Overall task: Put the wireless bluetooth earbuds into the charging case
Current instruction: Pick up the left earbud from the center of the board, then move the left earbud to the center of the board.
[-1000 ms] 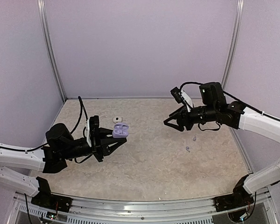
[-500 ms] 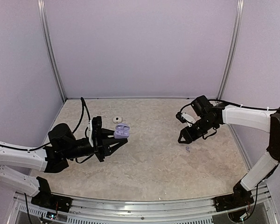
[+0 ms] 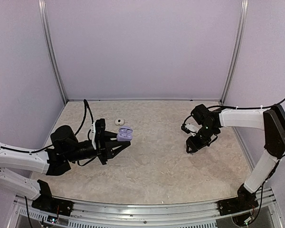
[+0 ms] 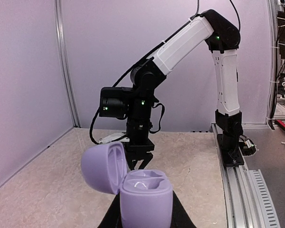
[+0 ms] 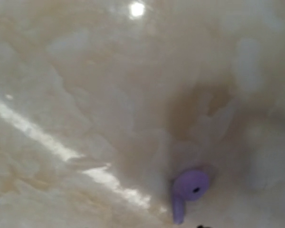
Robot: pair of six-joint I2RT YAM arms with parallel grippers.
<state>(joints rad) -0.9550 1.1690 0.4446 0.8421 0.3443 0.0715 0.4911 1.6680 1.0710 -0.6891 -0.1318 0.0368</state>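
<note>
The left arm (image 3: 16, 160) and right arm (image 3: 242, 117) are clad in white shells with black joints; black cables (image 3: 86, 110) are looped alongside.

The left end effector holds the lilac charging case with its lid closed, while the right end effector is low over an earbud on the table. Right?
No: the charging case in the left end effector has its lid open; the left wrist view shows it. The rest holds.

Lab cell, lilac panel walls (image 3: 142, 47), metal posts (image 3: 51, 52)
</note>
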